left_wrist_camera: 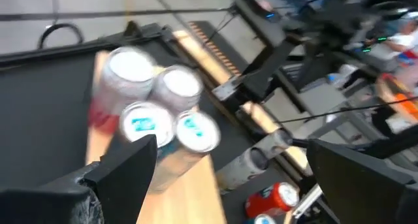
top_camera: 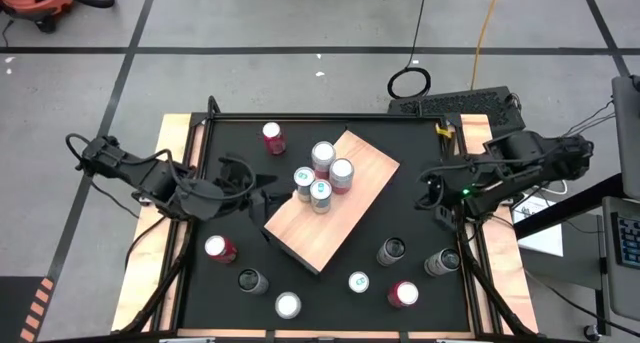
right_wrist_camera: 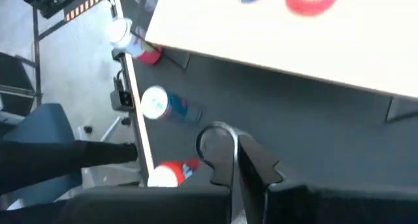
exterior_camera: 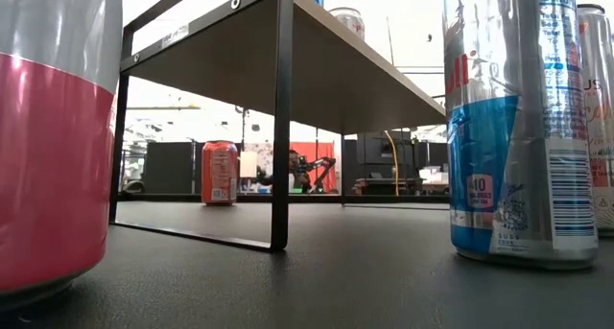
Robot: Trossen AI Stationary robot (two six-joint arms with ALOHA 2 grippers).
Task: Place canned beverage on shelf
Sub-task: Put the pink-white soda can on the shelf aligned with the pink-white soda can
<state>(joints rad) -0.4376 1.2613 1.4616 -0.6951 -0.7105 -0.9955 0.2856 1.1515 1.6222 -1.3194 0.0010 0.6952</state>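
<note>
Black tabletop [top_camera: 330, 293] — shelf [top_camera: 335, 198] just beside the spread left tool [top_camera: 258, 196]; right tool [top_camera: 437, 205] pressed together.

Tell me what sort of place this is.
Probably a robotics lab or workshop: taped concrete floor, loose cables, and a black table with drink cans staged on a wooden shelf.

2 black jointed arms, looping cables, green indicator light

One shelf [top_camera: 345, 208], four cans [top_camera: 322, 173] on it, and apparently eight cans [top_camera: 220, 248] on the tabletop.
</note>
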